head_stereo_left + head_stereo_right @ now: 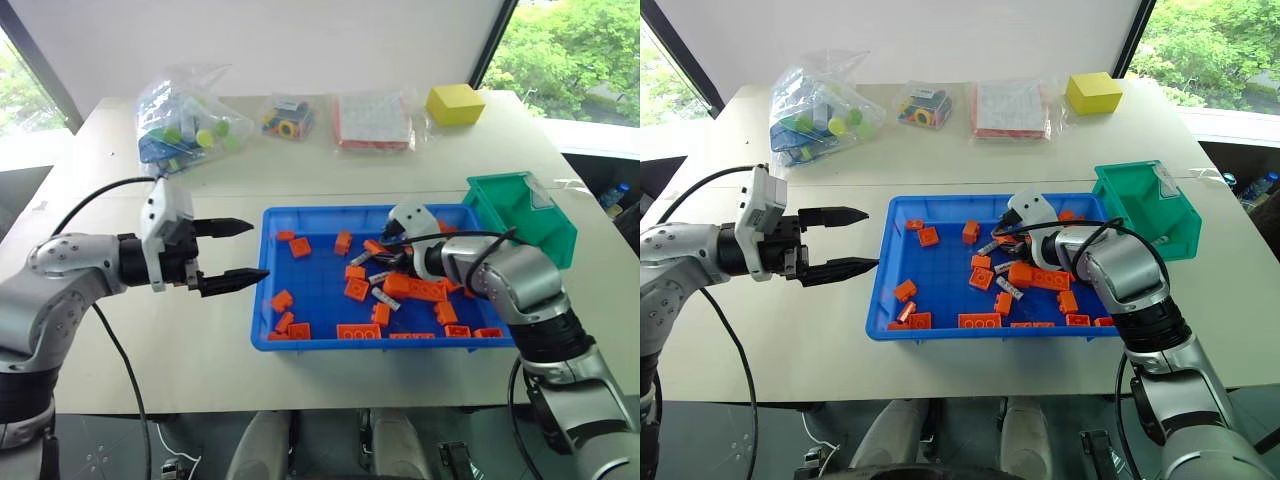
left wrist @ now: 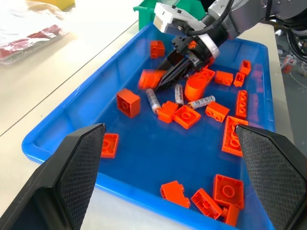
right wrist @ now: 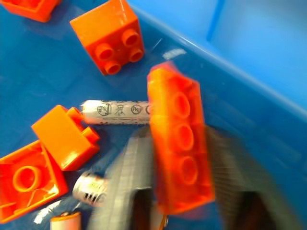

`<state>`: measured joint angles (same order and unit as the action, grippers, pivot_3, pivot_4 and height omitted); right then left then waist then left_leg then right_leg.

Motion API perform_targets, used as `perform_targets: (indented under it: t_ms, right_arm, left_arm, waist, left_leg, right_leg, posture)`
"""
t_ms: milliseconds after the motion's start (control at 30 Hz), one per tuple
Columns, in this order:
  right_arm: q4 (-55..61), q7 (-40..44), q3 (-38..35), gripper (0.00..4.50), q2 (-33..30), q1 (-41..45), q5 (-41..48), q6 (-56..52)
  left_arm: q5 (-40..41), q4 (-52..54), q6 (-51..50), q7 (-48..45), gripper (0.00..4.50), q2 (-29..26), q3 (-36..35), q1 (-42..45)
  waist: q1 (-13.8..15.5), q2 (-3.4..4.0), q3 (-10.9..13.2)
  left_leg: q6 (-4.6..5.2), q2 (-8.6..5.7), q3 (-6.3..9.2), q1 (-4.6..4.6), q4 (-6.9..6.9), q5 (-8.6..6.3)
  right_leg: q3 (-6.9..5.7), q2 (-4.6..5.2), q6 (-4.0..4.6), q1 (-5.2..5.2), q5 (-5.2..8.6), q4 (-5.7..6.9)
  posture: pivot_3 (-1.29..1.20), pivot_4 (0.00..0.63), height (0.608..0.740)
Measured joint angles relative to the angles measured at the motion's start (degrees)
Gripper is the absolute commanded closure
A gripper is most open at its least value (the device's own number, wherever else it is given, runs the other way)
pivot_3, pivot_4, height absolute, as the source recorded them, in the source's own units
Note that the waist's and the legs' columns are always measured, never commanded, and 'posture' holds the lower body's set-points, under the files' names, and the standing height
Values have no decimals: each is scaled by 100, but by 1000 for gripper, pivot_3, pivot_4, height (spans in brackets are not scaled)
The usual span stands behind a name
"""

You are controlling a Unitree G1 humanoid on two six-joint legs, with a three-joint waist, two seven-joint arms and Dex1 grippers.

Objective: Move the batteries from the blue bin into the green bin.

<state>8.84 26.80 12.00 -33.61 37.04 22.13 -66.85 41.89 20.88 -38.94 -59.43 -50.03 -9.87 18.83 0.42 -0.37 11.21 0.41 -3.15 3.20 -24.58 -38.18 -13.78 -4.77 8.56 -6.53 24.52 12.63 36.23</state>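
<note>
Pale beige matte surface (image 1: pixel 300 190) is carrying everything; white wall is sitting behind it, with dark-framed windows at both corners showing green trees outside.

Along the far edge: a crinkled clear plastic bag of coloured balls and toy pieces (image 1: pixel 185 120); a smaller clear bag of bright rings (image 1: pixel 288 117); a flat clear packet with a red-and-white grid pattern (image 1: pixel 372 122); a solid yellow block (image 1: pixel 455 103).

Large shallow bright-blue plastic tray with raised rim (image 1: pixel 300 344) is lying mid-surface; smooth glossy floor, scattered with studded orange toy bricks (image 1: pixel 357 290). Slim silvery-white cylindrical batteries with dark markings (image 2: pixel 152 100) are lying among the bricks near the tray's middle, three close together in the left wrist view.

Deeper teal-green plastic bin with sloped cut-away front (image 1: pixel 522 215) is standing just beside the tray's far right corner.

Right gripper (image 2: pixel 168 76) is reaching into the tray, tips down among the batteries and bricks; jaws are clamping a long orange studded brick (image 3: pixel 180 139) between them, one battery lying just behind that brick.

Left gripper (image 1: pixel 232 254) is hovering over the bare surface just left of the tray, pointing toward it; jaws are standing wide apart, released, black textured pads (image 2: pixel 79 163) holding nothing.
</note>
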Motion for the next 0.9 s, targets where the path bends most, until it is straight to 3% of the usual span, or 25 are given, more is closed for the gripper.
perform_targets:
  t_ms: [333,467,533,700,900]
  right_arm:
    - [56,20,-41,3243,563,591,-57,102]
    - [54,147,402,3243,883,795,-167,392]
    - [71,386,673,3243,730,808,-319,714]
    - [37,1583,1125,3243,-444,809,-725,1845]
    - [-1134,3214,1374,3243,-873,1150,-1265,3788]
  left_arm:
    - [-24,-53,10,38,0,78,8,109]
    - [-27,-54,20,71,0,119,14,160]
    - [-27,-54,23,90,0,119,13,160]
    - [-24,-54,23,95,0,117,7,161]
    - [-26,-56,32,146,0,190,16,251]
  waist:
    - [-35,0,0]
    - [-96,0,0]
    - [-96,0,0]
    - [-111,-2,1]
    - [-159,-3,2]
  left_leg:
    - [-2,1,2,5,2,1]
    - [-5,-3,5,5,2,3]
    - [-6,-6,5,5,2,3]
    - [-6,-4,4,6,3,3]
    - [-8,3,-3,14,5,4]
  right_leg:
    - [1,-3,0,0,0,3]
    - [1,-1,0,-1,0,5]
    - [1,1,-2,-3,0,4]
    - [2,0,-5,-4,3,2]
    - [2,-3,-4,-4,2,4]
  posture:
    - [0,150,692]
    - [0,150,692]
    - [0,150,692]
    - [0,150,692]
    - [0,150,692]
